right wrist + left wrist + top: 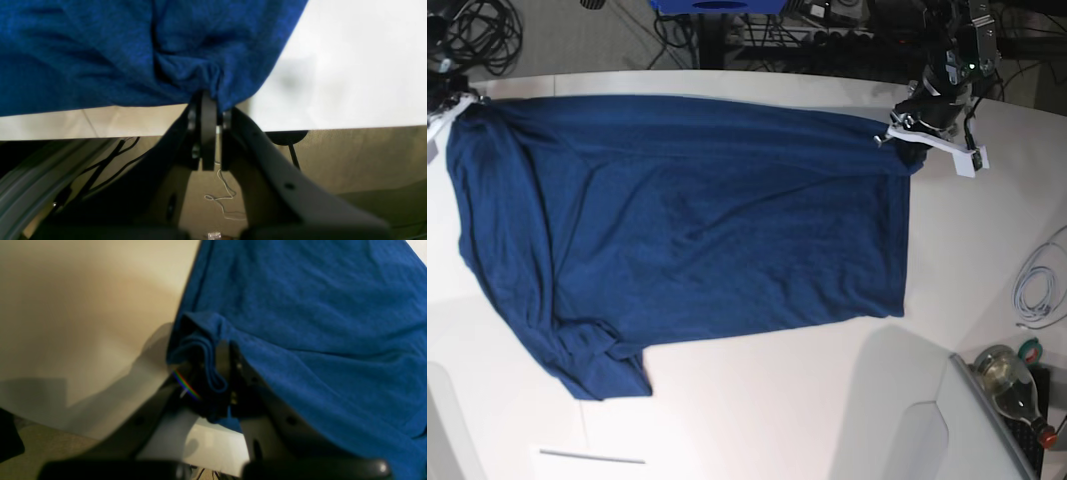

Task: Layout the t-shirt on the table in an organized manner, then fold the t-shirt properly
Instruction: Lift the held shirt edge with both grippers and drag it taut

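Navy t-shirt [697, 220] spread across the white table [757, 400], stretched between both arms; left gripper [220, 373] clamped on a bunched hem corner at the far edge. Right gripper [208, 110] pinching gathered fabric at the opposite corner.

Tan carpet floor [367, 160], tangled black cables [477, 35], white cord [1037, 285], bottle [1012, 385]

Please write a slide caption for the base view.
Both tools shut on far corners of the t-shirt, stretched across the table.
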Available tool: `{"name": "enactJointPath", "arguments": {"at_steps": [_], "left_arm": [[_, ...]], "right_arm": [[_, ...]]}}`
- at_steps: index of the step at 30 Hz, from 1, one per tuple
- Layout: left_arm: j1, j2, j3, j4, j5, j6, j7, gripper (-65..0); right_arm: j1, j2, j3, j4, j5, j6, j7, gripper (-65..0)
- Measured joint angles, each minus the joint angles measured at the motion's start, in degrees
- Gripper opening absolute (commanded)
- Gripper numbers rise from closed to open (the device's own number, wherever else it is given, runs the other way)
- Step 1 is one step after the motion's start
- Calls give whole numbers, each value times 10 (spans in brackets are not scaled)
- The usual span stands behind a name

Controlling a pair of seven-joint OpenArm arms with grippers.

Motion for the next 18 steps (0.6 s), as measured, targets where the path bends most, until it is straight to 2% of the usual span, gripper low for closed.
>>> {"name": "enactJointPath", "arguments": {"at_steps": [6,18], "left_arm": [[0,-13,2,-4,0,0,0,-650],[50,-7,5,47,0,0,0,-650]], "right_arm": [[-3,-1,0,0,0,0,0,-650],[-16,-1,0,56,-2,0,-2,-650]]}}
